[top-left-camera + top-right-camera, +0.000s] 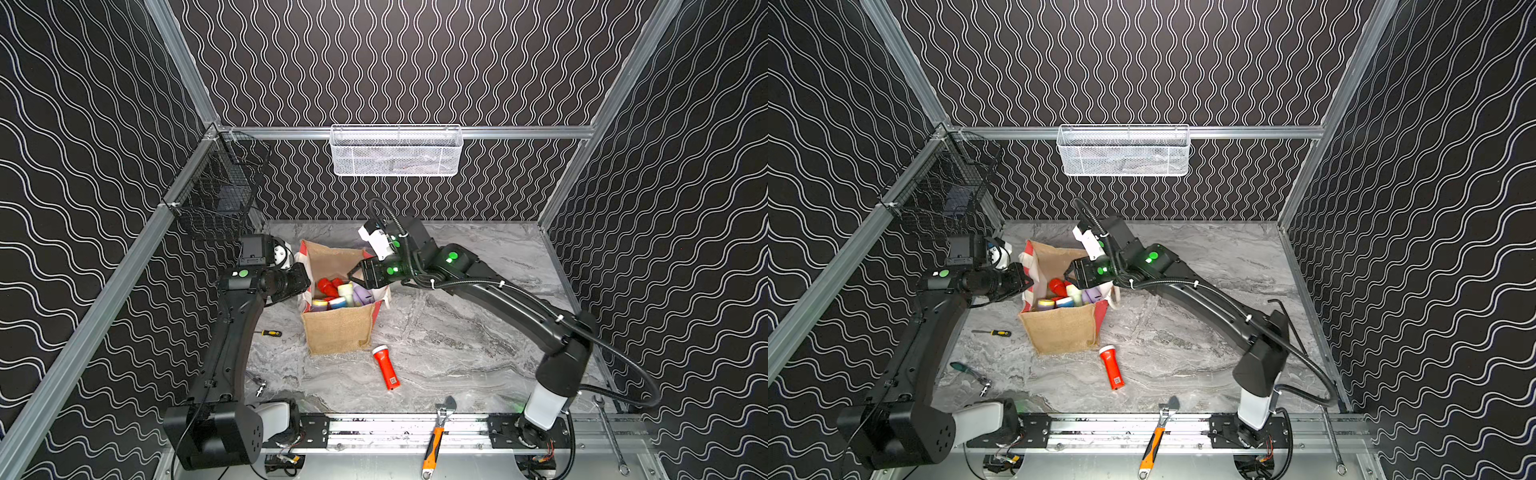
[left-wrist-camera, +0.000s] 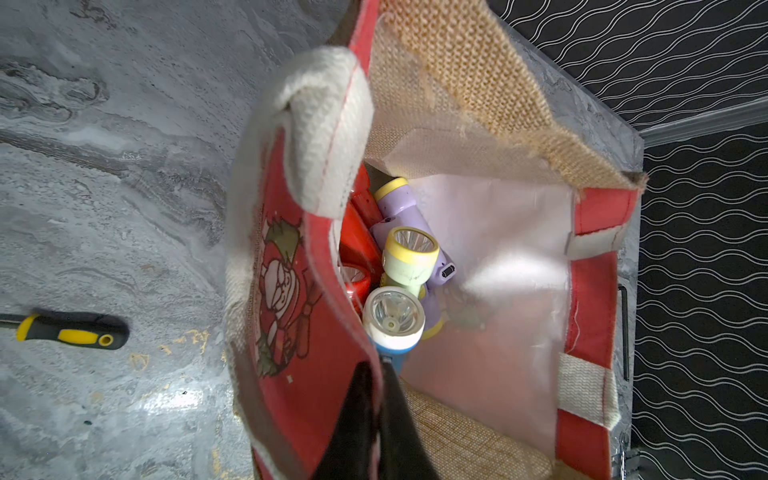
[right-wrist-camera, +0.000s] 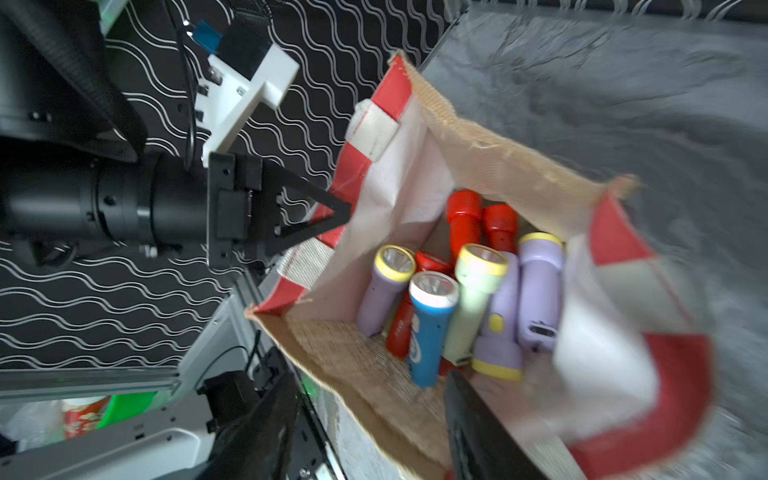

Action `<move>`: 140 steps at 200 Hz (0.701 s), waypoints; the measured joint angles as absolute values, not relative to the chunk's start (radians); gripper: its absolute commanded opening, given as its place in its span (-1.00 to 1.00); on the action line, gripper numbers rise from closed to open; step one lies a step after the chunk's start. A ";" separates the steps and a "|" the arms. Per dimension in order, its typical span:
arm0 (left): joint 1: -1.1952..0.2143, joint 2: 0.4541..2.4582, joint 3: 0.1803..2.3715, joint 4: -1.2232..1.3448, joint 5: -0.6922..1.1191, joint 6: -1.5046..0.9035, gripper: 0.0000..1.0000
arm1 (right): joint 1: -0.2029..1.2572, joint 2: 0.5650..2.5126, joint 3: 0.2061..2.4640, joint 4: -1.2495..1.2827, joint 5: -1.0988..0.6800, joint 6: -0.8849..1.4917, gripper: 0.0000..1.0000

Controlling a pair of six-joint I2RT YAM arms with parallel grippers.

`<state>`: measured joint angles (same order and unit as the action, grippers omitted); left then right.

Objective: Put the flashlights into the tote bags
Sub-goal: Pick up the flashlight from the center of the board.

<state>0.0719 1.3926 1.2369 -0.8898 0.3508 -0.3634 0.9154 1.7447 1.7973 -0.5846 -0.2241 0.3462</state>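
Observation:
The burlap tote bag point(image 1: 338, 332) point(image 1: 1059, 332) stands open mid-table. Several flashlights lie inside it, red, lilac, pale green point(image 2: 409, 253) and blue point(image 3: 430, 328). One red flashlight point(image 1: 385, 368) point(image 1: 1112, 369) lies on the table just in front of the bag. My left gripper point(image 1: 306, 279) point(image 2: 376, 368) is shut on the bag's red left rim point(image 2: 316, 357). My right gripper point(image 1: 352, 279) point(image 3: 365, 399) hangs open over the bag's right side with nothing held. In the right wrist view the burlap wall point(image 3: 332, 345) runs between its fingers.
A yellow-black screwdriver point(image 1: 270, 333) point(image 2: 70, 332) lies left of the bag. An orange-handled wrench point(image 1: 436, 432) and a spanner point(image 1: 609, 432) rest on the front rail. A white mesh basket point(image 1: 395, 150) hangs on the back wall, a black wire basket point(image 1: 216, 191) at the left.

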 measured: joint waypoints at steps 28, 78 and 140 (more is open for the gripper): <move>0.072 1.400 1.248 -0.895 0.346 -0.363 -0.83 | 0.915 1.619 1.641 -0.612 -0.165 0.317 0.18; 0.072 1.412 1.264 -0.903 0.342 -0.363 -0.83 | 0.915 1.423 1.380 -0.654 -0.137 0.301 0.18; 0.072 1.403 1.262 -0.903 0.330 -0.365 -0.83 | 0.916 1.246 1.139 -0.656 -0.161 0.435 0.27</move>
<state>0.0723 1.4029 1.2621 -0.9028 0.3298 -0.3653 0.9161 1.2457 1.1385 -0.6563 -0.1608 0.4355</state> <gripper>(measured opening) 0.087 0.627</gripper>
